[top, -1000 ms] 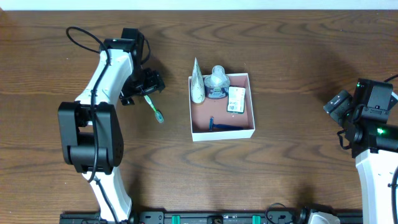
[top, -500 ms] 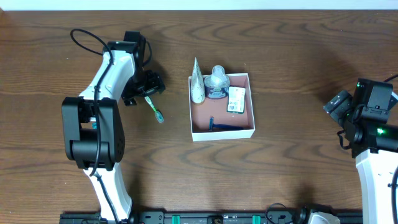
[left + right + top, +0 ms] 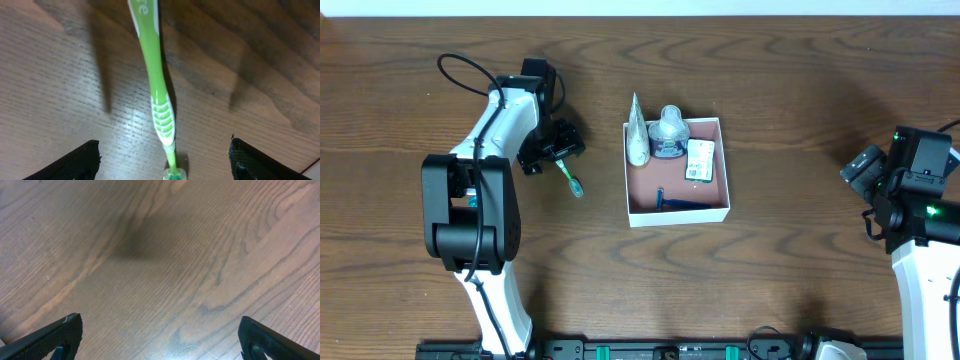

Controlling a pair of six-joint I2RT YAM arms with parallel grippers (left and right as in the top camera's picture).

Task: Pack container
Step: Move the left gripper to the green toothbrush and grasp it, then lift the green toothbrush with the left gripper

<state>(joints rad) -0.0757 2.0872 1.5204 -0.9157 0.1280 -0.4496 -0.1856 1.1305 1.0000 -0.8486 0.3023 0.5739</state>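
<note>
The container (image 3: 724, 170), a shallow white-walled box with a reddish-brown inside, sits at the table's middle. It holds a clear bottle (image 3: 669, 133), a small green-and-white packet (image 3: 700, 160) and a dark blue item (image 3: 680, 202). A grey-white tube (image 3: 637, 135) lies along its left wall. A green toothbrush (image 3: 568, 175) lies on the table left of the box. My left gripper (image 3: 553, 146) is open over its handle end; in the left wrist view the toothbrush (image 3: 159, 95) lies midway between the wide-apart fingers (image 3: 75, 162). My right gripper (image 3: 865, 168) is open and empty at the far right.
The table (image 3: 790, 80) is dark brown wood. The right wrist view shows only bare wood (image 3: 165, 265) between the open fingertips (image 3: 60, 335). A black rail runs along the front edge (image 3: 660, 350).
My left gripper has shifted slightly toward the toothbrush, and the left arm has come down a little. The toothbrush, the box and the right arm have not moved.
</note>
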